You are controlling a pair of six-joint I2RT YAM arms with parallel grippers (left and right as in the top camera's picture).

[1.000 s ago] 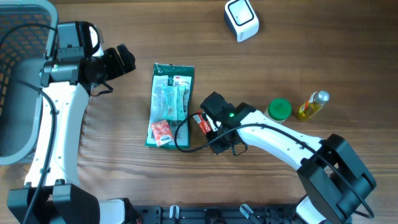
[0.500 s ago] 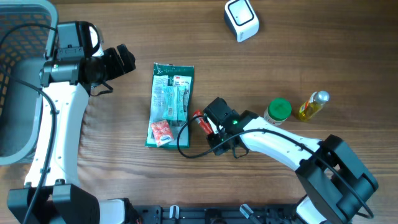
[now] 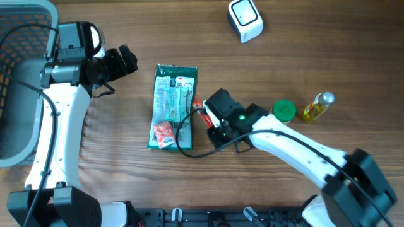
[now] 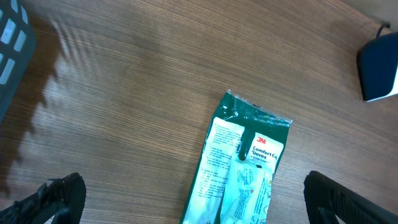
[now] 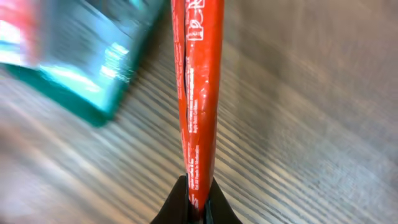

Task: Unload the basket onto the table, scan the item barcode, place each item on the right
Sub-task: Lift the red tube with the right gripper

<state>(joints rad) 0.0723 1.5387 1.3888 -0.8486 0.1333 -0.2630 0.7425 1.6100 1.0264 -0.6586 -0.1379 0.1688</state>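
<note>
The slim red packet [image 3: 201,112] is clenched in the right jaws, which are closed tightly on its lower end. In the right wrist view the red packet [image 5: 198,93] is seen edge-on, running straight up from the dark fingertips [image 5: 171,213], with printed text visible near its far end. Whether it touches the table [image 3: 303,57] cannot be told.

In the overhead view the red packet is located just beside the right edge of the green pouch [image 3: 172,106], which lies flat on the table. The right arm [image 3: 278,135] extends from the lower right corner toward the middle of the table.

The white scanner [image 3: 245,19] is positioned near the far edge of the table, well apart from the red packet. A green-capped jar [image 3: 284,111] and a small yellow bottle [image 3: 317,106] are placed to the right of the right jaws, near each other.

The left jaws are released to full width and nothing is held between them. In the left wrist view the two fingers [image 4: 56,199] appear at the lower corners, on either side of the green pouch [image 4: 239,162]. The left arm [image 3: 63,120] is stationed beside the grey basket [image 3: 19,75] at the left edge.
</note>
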